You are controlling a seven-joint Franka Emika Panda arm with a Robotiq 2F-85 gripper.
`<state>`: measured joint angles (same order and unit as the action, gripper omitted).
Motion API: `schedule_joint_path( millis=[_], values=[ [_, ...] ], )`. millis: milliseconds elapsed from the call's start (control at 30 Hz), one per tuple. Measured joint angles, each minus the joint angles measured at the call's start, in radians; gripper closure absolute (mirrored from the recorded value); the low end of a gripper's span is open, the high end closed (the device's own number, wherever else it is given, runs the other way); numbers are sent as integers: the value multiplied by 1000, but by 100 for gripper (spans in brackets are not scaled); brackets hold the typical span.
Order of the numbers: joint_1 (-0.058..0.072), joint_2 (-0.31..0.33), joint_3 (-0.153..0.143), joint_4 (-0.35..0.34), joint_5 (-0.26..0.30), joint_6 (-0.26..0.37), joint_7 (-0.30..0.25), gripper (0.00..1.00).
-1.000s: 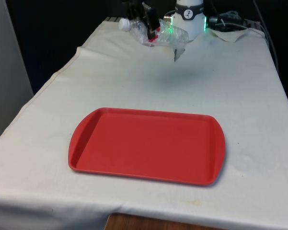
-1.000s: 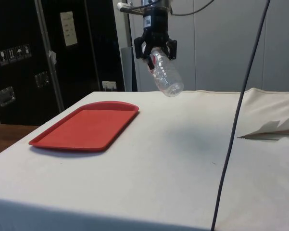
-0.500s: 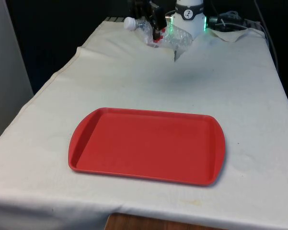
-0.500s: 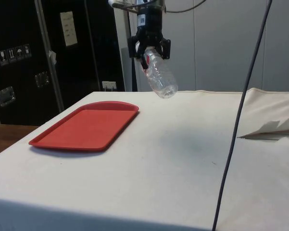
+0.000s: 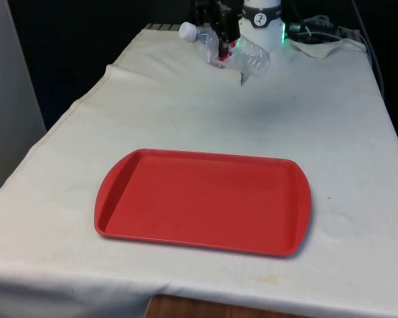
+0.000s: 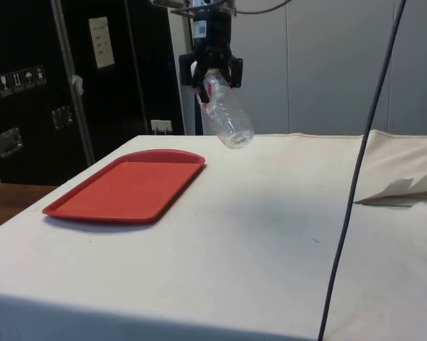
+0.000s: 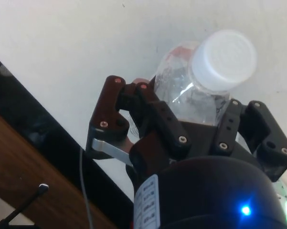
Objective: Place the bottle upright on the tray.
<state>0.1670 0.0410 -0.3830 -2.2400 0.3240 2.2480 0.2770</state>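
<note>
Above bare cloth [image 6: 270, 213], tool [image 6: 212, 69] grips tilted bottle [image 6: 227, 117].

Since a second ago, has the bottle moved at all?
Yes. In the side view the bottle, gripped in the gripper, has shifted toward the tray, while staying high above the table.

Bottle [image 5: 242, 56] clear crinkled plastic; tray [image 5: 203, 200] smooth red plastic; tablecloth [image 5: 331, 119] matt white cloth.
</note>
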Motion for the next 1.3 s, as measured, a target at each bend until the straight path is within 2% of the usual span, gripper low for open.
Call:
schedule_joint_path(
  millis=[233,467,967,1300],
  values=[
    [0,4,25,1,-6,34,5,100],
    [0,63,56,60,-6,57,15,100],
    [0,151,80,159,-1,70,14,100],
    [0,168,95,174,3,122,-18,100]
  ],
)
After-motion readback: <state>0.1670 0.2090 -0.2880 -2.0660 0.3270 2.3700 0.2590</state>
